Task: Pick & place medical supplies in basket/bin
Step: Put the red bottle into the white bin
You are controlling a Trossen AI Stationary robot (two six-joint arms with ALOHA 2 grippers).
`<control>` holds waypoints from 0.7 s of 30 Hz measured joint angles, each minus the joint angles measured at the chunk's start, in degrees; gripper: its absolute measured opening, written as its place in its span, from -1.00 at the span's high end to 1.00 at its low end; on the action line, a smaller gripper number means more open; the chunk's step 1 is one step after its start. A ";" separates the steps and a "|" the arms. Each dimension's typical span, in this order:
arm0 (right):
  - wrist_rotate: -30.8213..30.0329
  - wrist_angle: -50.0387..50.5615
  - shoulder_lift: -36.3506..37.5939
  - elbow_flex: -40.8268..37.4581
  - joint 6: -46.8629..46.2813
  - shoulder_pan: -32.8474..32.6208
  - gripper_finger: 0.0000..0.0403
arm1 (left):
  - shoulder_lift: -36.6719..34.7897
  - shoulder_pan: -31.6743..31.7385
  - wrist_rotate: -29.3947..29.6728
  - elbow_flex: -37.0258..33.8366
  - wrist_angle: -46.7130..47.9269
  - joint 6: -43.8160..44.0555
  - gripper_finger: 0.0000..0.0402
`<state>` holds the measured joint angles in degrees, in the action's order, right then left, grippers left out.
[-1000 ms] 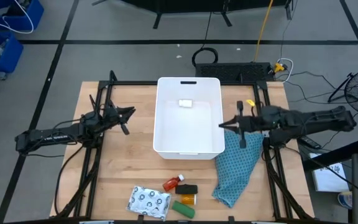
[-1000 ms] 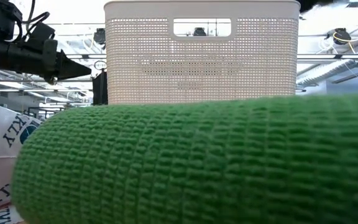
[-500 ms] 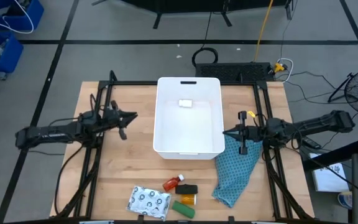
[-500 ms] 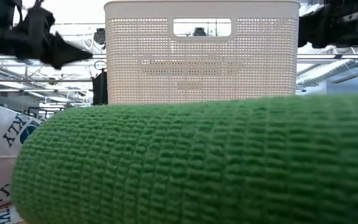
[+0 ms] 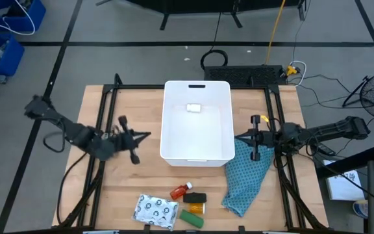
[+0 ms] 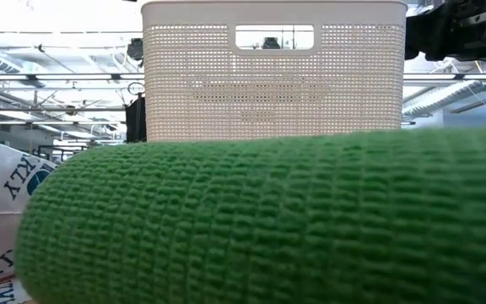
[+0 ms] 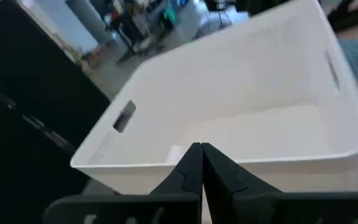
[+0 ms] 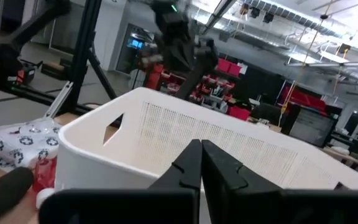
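Mesh-walled white rectangular basket mid worktop, small white piece inside; left claw and right claw flanking it, both pinched together, empty; knitted-textured green block, crinkled silvery packet near front edge

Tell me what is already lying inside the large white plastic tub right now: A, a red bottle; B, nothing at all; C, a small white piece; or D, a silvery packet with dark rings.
C. The high view shows only a small white piece on the floor of the large white plastic tub, while the red bottle and silvery packet with dark rings lie on the wooden table outside it.
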<state>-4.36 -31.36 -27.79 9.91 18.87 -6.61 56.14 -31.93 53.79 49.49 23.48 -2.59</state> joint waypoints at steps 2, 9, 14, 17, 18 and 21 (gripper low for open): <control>0.00 0.47 0.00 0.00 -0.13 0.00 1.00 | 4.65 -2.34 -1.10 4.67 8.38 7.43 0.99; 0.15 1.08 0.00 0.00 -1.90 0.00 1.00 | 18.03 -7.99 -7.55 9.53 13.58 26.68 0.96; 0.15 2.07 0.00 0.00 -3.21 0.00 1.00 | 26.05 -9.57 -10.78 10.09 9.96 38.83 0.95; 0.15 2.09 0.00 0.00 -4.75 0.00 1.00 | 29.52 -8.89 -15.78 10.10 5.79 44.05 0.86; 0.16 1.98 0.00 0.00 -5.05 0.00 1.00 | 30.51 -8.18 -18.07 10.10 4.68 44.84 0.80; 0.17 1.53 0.00 0.02 -7.45 0.00 1.00 | 33.18 -5.87 -22.86 10.10 2.28 46.91 0.52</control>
<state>-4.20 -29.82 -27.79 9.93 11.43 -6.61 89.32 -37.80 30.94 59.59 25.76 44.32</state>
